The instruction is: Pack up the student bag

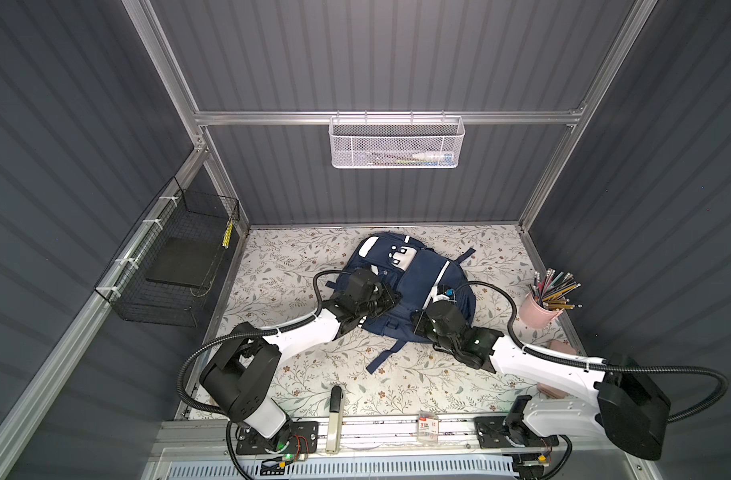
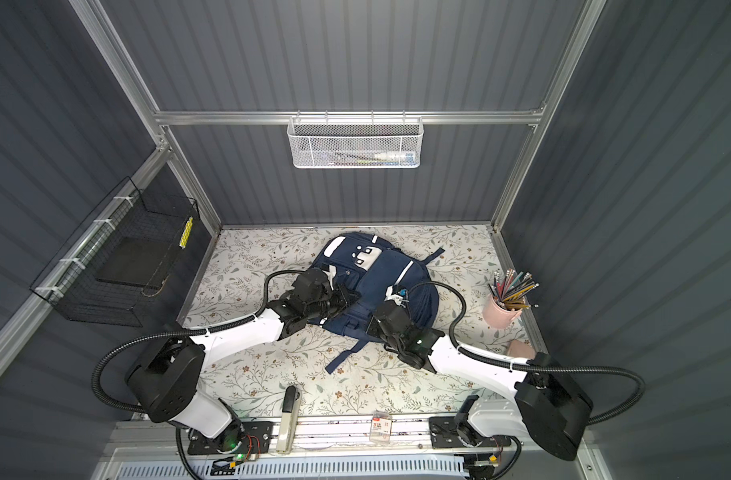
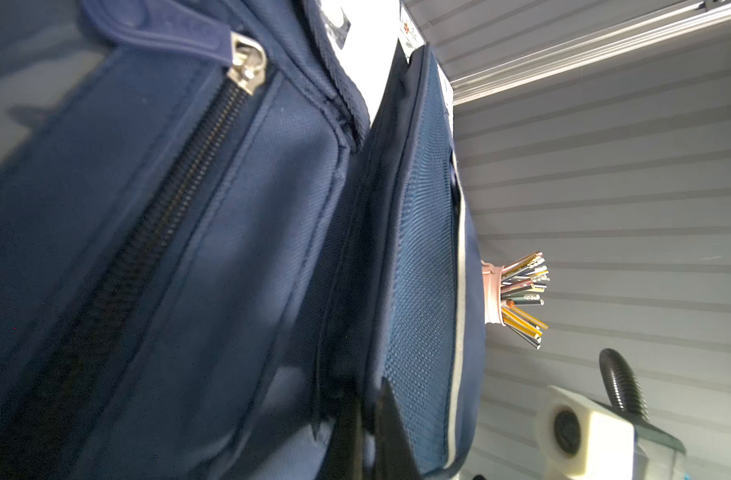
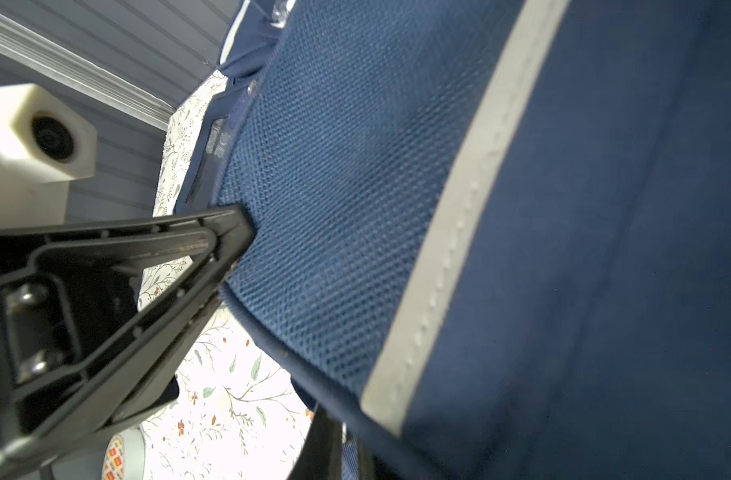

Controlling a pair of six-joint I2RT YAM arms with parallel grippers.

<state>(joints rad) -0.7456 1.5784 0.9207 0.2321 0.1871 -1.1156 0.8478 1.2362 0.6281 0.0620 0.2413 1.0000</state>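
Okay, left gripper (image 1: 392, 297) clamped on bag (image 1: 418, 278) seam, right gripper (image 1: 418, 323) pinching mesh pocket (image 4: 334, 208) rim (fabric slips easily). I want pocket spread slowly, both grips firm.

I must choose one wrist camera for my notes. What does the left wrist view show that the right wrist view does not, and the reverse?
Only the left wrist view: a zip with its metal puller, and the pink cup of pencils beyond the student bag. Only the right wrist view: a clear side look at the left gripper, shut on the edge of the mesh pocket. Both: that mesh pocket and its grey stripe.
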